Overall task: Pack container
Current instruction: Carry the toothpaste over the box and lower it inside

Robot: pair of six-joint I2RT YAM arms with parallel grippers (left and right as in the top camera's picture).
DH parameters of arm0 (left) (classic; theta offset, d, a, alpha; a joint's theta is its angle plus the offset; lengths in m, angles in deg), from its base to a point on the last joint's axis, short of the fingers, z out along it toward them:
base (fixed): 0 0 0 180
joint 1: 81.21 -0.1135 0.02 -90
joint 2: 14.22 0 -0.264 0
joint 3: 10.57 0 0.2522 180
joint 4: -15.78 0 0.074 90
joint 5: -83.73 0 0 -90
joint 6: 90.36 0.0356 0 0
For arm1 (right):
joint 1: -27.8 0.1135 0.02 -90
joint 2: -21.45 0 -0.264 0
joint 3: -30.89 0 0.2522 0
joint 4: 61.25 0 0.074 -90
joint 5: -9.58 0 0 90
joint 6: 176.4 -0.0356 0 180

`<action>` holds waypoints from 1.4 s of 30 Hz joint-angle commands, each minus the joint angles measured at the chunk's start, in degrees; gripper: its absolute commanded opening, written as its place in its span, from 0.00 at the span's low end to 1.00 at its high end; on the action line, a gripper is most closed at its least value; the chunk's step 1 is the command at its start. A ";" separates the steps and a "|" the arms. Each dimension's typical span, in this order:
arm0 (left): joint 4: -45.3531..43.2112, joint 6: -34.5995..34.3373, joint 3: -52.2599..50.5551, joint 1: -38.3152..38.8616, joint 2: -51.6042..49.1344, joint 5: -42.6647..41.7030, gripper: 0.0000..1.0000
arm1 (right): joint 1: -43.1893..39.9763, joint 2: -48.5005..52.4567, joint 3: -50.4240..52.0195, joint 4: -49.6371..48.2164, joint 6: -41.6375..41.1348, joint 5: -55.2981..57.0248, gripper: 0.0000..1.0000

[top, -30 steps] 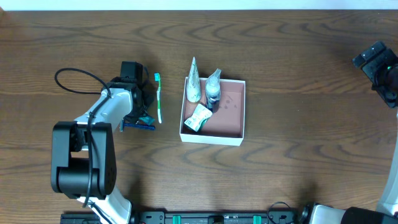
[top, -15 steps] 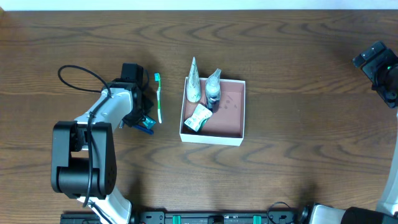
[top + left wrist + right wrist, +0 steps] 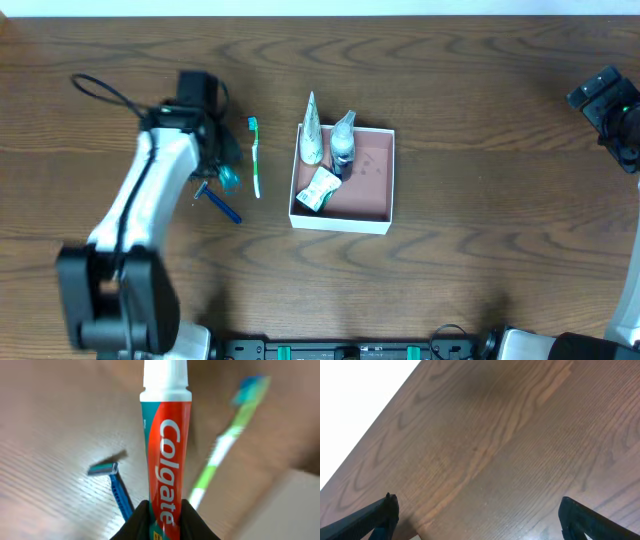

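The container, a square white-walled box with a reddish-brown floor, sits mid-table. It holds a white tube, a small bottle and a green-white sachet. My left gripper is left of it, shut on a red Colgate toothpaste tube held above the table, between the jaws. A blue razor and a green toothbrush lie on the table below it; both show in the left wrist view, the razor and the toothbrush. My right gripper is open and empty at the far right.
The right wrist view shows only bare wood between the open fingers and the table's far edge at upper left. A black cable loops off the left arm. The container's pale wall shows at the left wrist view's lower right.
My left gripper has risen and moved toward the far side with the toothpaste tube in it. The blue razor has shifted and turned and now lies uncovered on the table. The right arm has not moved.
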 commanded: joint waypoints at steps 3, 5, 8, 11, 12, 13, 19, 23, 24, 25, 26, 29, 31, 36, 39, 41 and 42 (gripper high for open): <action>3.96 6.93 6.29 2.23 10.23 -0.09 0.19 | -0.33 -0.09 -0.26 0.00 0.90 0.02 0.99; 3.72 8.35 6.36 4.83 13.92 -2.23 0.19 | -0.33 -0.09 -0.26 0.00 0.90 0.02 0.99; 3.45 9.07 6.36 10.25 17.62 -4.50 0.19 | -0.33 -0.09 -0.26 0.00 0.92 0.02 0.99; 3.45 11.15 6.36 17.73 19.10 -4.42 0.19 | -0.33 -0.09 -0.26 0.00 0.90 0.02 0.99; 3.45 11.58 6.36 20.41 19.04 -4.24 0.19 | -0.33 -0.09 -0.26 0.00 0.90 0.04 0.99; 3.45 11.63 6.34 22.62 18.73 -3.82 0.19 | -0.33 -0.09 -0.26 0.00 0.92 0.04 0.99; 2.80 11.61 6.34 34.88 13.40 1.88 0.19 | -0.33 -0.09 -0.26 0.00 0.90 0.04 0.99; 1.18 11.56 6.34 39.54 8.48 2.25 0.19 | -0.33 -0.09 -0.26 0.00 0.90 0.02 0.99; 0.50 11.56 6.34 40.35 7.26 2.25 0.20 | -0.33 -0.09 -0.26 0.00 0.92 0.04 0.99; -0.31 11.50 6.34 41.22 5.88 2.25 0.19 | -0.33 -0.09 -0.26 0.00 0.90 0.04 0.99; -1.14 11.26 6.34 41.97 4.55 2.25 0.19 | -0.33 -0.09 -0.26 0.00 0.90 0.04 0.99; -2.89 9.94 6.34 43.34 1.09 2.27 0.19 | -0.33 -0.09 -0.26 0.00 0.90 0.02 0.99; -3.65 8.39 6.34 43.58 -1.22 2.25 0.19 | -0.33 -0.09 -0.26 0.00 0.92 0.02 0.99; -5.05 7.21 6.34 43.47 -5.77 2.27 0.19 | -0.37 -0.11 -0.26 0.00 0.90 0.02 0.99; -6.93 5.84 6.34 43.47 -7.96 2.78 0.19 | -0.33 -0.11 -0.26 0.02 0.90 0.02 0.99; -7.56 3.30 6.34 43.47 -8.72 4.48 0.19 | -0.33 -0.09 -0.26 0.00 0.90 0.02 0.99; -7.74 1.53 6.34 43.47 -9.01 5.77 0.19 | -0.33 -0.11 -0.26 0.02 0.90 0.02 0.99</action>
